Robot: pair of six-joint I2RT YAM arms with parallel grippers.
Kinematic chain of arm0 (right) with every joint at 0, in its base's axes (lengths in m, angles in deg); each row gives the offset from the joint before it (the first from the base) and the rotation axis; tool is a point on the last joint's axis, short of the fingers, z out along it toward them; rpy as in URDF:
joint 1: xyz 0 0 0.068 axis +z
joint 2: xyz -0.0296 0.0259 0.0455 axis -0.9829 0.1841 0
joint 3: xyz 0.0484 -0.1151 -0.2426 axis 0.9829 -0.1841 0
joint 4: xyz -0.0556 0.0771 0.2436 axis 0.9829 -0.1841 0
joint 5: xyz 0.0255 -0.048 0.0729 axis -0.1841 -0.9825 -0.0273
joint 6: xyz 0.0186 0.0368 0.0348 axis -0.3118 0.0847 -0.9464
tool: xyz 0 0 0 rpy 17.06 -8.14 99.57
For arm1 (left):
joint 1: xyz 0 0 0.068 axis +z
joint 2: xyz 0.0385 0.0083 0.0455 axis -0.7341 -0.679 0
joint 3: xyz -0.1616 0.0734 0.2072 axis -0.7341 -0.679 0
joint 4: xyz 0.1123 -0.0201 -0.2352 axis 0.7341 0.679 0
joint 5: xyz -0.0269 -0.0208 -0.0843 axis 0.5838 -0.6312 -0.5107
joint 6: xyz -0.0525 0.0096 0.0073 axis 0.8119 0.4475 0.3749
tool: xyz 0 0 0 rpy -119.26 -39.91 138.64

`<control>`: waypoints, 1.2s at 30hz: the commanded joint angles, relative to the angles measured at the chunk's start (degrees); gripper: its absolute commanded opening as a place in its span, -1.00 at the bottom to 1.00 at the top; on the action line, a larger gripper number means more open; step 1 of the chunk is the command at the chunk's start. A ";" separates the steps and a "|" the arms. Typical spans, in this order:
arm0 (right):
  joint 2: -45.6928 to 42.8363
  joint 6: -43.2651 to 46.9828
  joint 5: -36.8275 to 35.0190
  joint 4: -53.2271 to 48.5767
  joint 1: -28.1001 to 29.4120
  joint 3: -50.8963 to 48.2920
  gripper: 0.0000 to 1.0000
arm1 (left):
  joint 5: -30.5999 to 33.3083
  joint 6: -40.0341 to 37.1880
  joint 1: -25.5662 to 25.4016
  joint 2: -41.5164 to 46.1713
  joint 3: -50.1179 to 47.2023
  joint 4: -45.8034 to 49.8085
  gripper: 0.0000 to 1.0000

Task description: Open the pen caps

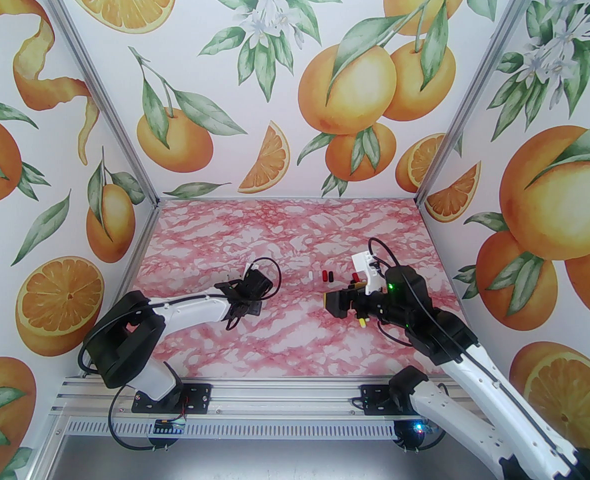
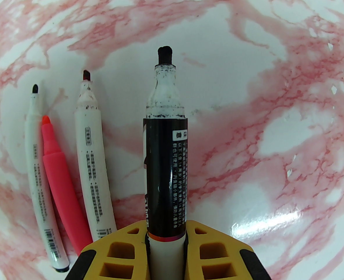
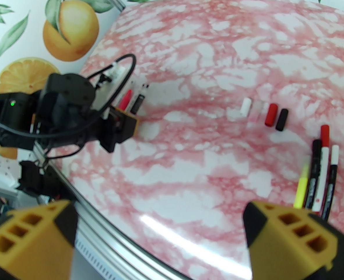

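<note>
Left hand (image 2: pixel 166 241) clenched on a black-labelled white marker pen (image 2: pixel 166 156), tip bare; right hand (image 3: pixel 160 223) released, spread wide.
Left wrist view: three more uncapped pens (image 2: pixel 58 173), white, pink, white, lie just left of it on the pink-marbled counter (image 2: pixel 277 98). Right wrist view: loose stubby plastic pen caps (image 3: pixel 271 114), white, red and black, sit in a row mid-counter, open marble all round, well off the edges; a bundle of capped pens (image 3: pixel 320 173) lies beside the right hand.

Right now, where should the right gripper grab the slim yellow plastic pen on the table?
Probably mid-barrel from above, right gripper spanning the slim yellow pen crosswise: it lies flat at the bundle's edge, bare table one side, black pen close on the other.
</note>
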 commanded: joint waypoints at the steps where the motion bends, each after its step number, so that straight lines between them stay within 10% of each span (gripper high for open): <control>1: -0.56 0.82 0.70 -1.13 0.03 -0.97 0.99 | 2.47 -0.20 0.61 -1.43 2.36 1.11 -0.87; 36: 0.13 0.02 0.55 0.54 0.02 -2.29 0.99 | 2.66 0.87 1.75 -1.50 3.25 4.63 -0.43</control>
